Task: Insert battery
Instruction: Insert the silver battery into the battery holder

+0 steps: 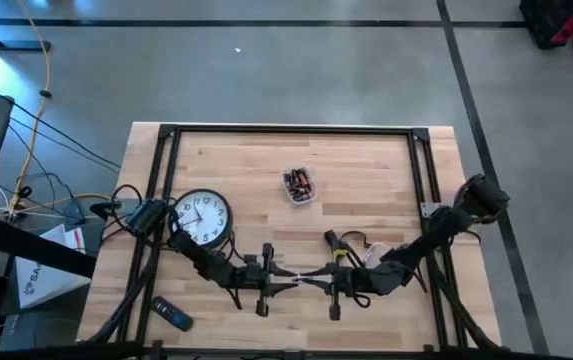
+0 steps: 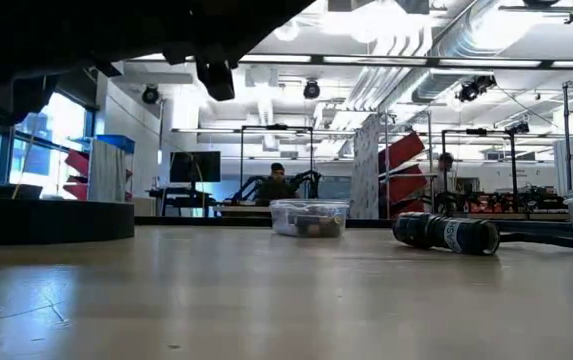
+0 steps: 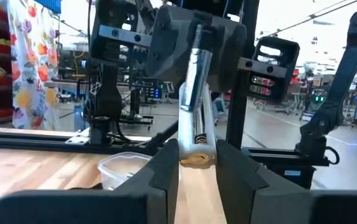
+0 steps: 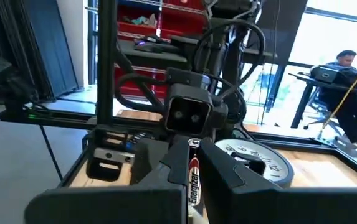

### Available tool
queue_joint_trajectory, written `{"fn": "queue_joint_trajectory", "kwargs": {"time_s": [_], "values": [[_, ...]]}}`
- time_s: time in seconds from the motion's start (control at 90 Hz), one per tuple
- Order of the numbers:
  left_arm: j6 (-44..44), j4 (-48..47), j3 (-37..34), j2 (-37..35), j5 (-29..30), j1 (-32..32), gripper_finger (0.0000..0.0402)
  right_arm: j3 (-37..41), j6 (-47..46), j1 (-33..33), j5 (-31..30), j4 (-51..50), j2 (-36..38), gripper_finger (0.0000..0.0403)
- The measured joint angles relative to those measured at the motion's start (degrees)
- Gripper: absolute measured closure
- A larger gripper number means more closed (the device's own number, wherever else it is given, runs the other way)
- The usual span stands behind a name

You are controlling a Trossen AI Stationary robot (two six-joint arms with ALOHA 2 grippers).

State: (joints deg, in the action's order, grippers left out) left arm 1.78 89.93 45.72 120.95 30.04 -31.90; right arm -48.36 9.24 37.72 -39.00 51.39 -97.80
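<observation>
Pale wooden table (image 1: 366, 190) framed by black rails, on a grey concrete floor.

Two arms, meeting at the near edge, grippers tip to tip. Left gripper (image 1: 288, 281) pointing right, fingers (image 3: 166, 171) clamped on a silver battery (image 3: 197, 127) holder held upright in the left wrist view. Right gripper (image 1: 311, 281) pointing left, fingers (image 4: 222, 168) closed on a battery (image 4: 192, 177), black and red with white lettering, lying along the gap between them. One battery in hand, then, meeting the holder in the left gripper as far as can be told.

One wall clock (image 1: 201, 217), face up, left of centre, partly under the left arm. One clear plastic tub (image 1: 299, 185) of further batteries, mid-table, well apart from both grippers; count inside not readable. One dark cylinder (image 2: 446, 232) lying on its side in the low view, right of the tub. One small dark device (image 1: 173, 316) at the near left corner, inside the rail.

More than one person (image 2: 277, 183) in the room behind.
</observation>
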Motion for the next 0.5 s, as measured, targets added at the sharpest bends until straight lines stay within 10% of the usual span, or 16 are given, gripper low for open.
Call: {"fn": "queue_joint_trajectory", "kwargs": {"time_s": [0.5], "values": [[1.58,-0.03,0.02,-1.94,0.52,-0.23,0.0337,0.00,-0.16,0.58,-0.53,-1.20,0.00,0.0403]]}}
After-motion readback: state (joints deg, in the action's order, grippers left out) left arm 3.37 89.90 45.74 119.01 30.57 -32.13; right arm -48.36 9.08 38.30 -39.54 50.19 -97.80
